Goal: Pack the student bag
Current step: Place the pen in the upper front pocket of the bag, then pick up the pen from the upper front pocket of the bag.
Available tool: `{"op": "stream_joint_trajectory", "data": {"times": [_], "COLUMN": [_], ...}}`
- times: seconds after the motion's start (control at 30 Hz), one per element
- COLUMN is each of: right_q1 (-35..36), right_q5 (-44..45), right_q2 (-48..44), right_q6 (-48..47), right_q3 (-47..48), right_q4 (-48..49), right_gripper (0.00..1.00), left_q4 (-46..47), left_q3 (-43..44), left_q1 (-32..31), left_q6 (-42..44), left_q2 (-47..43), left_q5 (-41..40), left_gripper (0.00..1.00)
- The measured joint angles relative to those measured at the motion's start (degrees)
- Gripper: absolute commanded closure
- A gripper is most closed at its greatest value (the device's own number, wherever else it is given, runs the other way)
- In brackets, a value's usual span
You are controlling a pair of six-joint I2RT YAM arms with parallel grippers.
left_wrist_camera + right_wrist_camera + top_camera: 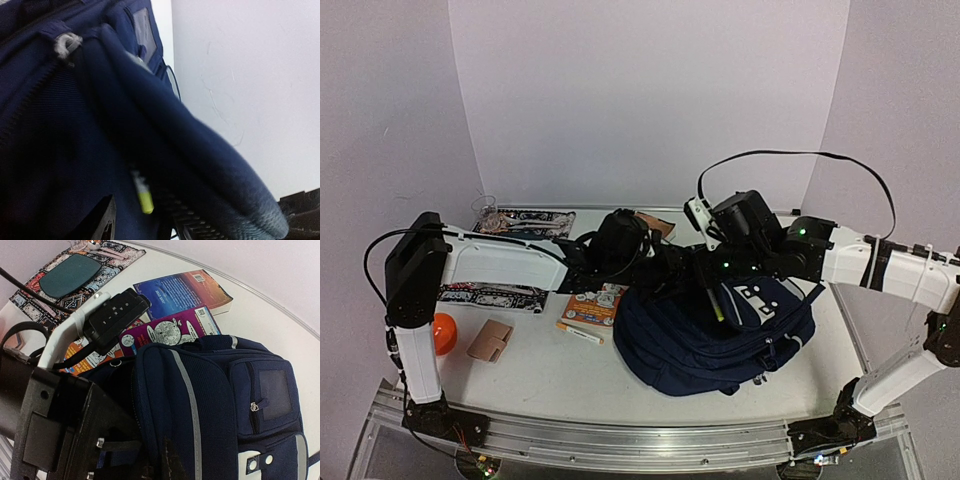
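The student bag (720,335), navy with grey stripes and white buckle patches, lies at the table's centre right with its top opening facing the arms. It fills the left wrist view (60,125) and the right wrist view (215,405). My left gripper (672,268) is at the bag's opening, and its fingers (104,222) stand open, with my right gripper apparently gripping the rim. A yellow-green highlighter (717,305) hangs upright just below my left gripper, over the opening. It shows blurred inside the bag (145,200). Only one right fingertip (170,462) is in view.
Left of the bag lie an orange booklet (595,303), a white pen (580,333), a tan wallet (490,340), an orange ball (444,332) and a patterned mat (492,296). At the back are a teal-oval mat (70,275), a blue book (180,290) and a purple booklet (170,330).
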Motion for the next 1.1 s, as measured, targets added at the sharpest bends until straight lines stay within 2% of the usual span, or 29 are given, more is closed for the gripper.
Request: {"op": "stream_joint_trajectory", "data": {"times": [0.17,0.33,0.57,0.67,0.87,1.1], "right_q1": [0.0,0.0,0.1,0.1,0.1,0.1], "right_q5": [0.2,1.0,2.4,2.8,2.9,2.8], "right_q2": [0.0,0.0,0.0,0.0,0.0,0.0], "right_q6": [-0.1,-0.3,-0.9,-1.1,-1.6,-2.4], "right_q3": [0.1,0.1,0.1,0.1,0.1,0.1], "right_q4": [0.0,0.0,0.0,0.0,0.0,0.0], "right_gripper": [1.0,1.0,1.0,1.0,1.0,1.0], "left_q4": [-2.3,-8.1,-17.8,-21.8,-30.8,-37.5], "left_q3": [-1.7,-6.4,-15.3,-19.9,-23.0,-21.8], "left_q1": [0.1,0.1,0.5,1.0,1.5,1.5], "left_q6": [2.5,6.1,8.2,6.8,3.2,3.1], "left_q2": [-2.5,-10.8,-22.6,-26.0,-26.9,-21.7], "left_q5": [-3.0,-8.2,-17.1,-19.5,-23.1,-25.3], "left_gripper": [0.42,0.4,0.32,0.26,0.2,0.25]}}
